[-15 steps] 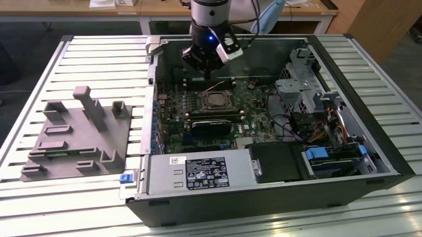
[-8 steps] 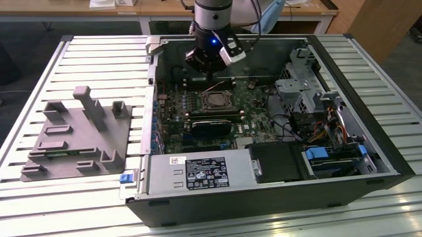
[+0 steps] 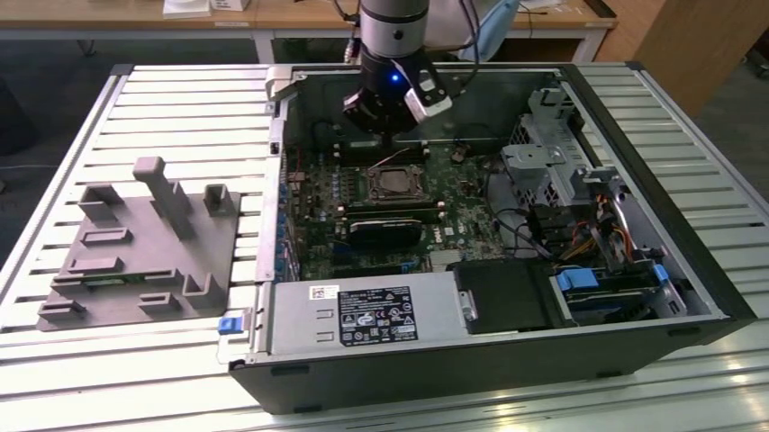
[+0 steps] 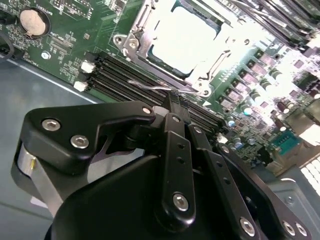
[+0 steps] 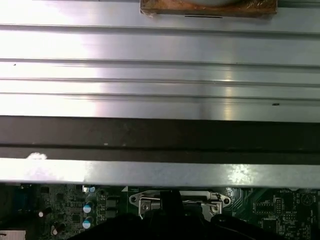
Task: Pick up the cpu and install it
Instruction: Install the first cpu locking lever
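Looking down through the exterior view, I see the gripper (image 3: 387,115) hanging inside the open computer case (image 3: 673,297), above the far edge of the green motherboard (image 3: 315,236) and just beyond the socket (image 3: 395,184). The case lies on its side on a slatted metal surface (image 3: 180,117). To the exterior view's left of the case, a grey fixture block (image 3: 139,247) with upright posts rests on the same surface, well apart from the arm.

In the second wrist view, the gripper (image 4: 172,100) has its jaws drawn together, the black fingers (image 4: 176,150) meeting at a narrow tip with nothing visible between them. Just past that tip lies a thin wire lever (image 4: 165,89) along the edge of the socket (image 4: 132,42). The cpu (image 4: 184,42) sits flat inside the socket's metal frame, its top glaring bright, clear of the gripper tip.

In the first wrist view, I see the socket frame (image 5: 180,201) partly behind the dark gripper body, with the case wall (image 5: 160,135) and surface slats (image 5: 160,50) beyond.
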Motion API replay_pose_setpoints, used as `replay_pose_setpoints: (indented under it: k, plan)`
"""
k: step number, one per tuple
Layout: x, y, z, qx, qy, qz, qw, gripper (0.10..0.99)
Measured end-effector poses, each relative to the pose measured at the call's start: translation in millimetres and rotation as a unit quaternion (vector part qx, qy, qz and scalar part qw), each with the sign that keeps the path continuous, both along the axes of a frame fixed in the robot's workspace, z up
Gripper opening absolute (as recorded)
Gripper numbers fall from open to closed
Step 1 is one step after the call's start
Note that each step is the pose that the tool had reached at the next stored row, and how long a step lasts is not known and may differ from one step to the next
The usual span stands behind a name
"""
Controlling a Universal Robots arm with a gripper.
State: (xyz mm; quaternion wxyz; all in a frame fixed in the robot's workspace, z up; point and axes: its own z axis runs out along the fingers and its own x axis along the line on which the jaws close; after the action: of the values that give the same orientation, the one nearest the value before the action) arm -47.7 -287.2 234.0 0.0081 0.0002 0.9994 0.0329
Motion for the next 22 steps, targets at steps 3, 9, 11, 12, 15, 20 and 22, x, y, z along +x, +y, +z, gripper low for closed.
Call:
replay_pose_setpoints:
  k: [3,9,11,12,15,20,22]
  plan:
    - [2.8,0.8,-2.2,0.0001,0.0000,0.000,1.0000,0.106]
    - [8.2,1.5,-7.2,0.0000,0.0004,0.000,1.0000,0.106]
    - [9.0,1.7,-8.6,0.0000,0.0005,0.000,1.0000,0.106]
    - [9.4,1.8,-9.1,0.0000,0.0006,0.000,1.0000,0.106]
    - [11.1,1.9,-10.5,0.0000,0.0008,0.000,1.0000,0.106]
    - [14.8,2.0,-13.0,0.0000,0.0010,0.000,1.0000,0.106]
    - [16.1,2.0,-14.4,0.0000,0.0011,0.000,1.0000,0.106]
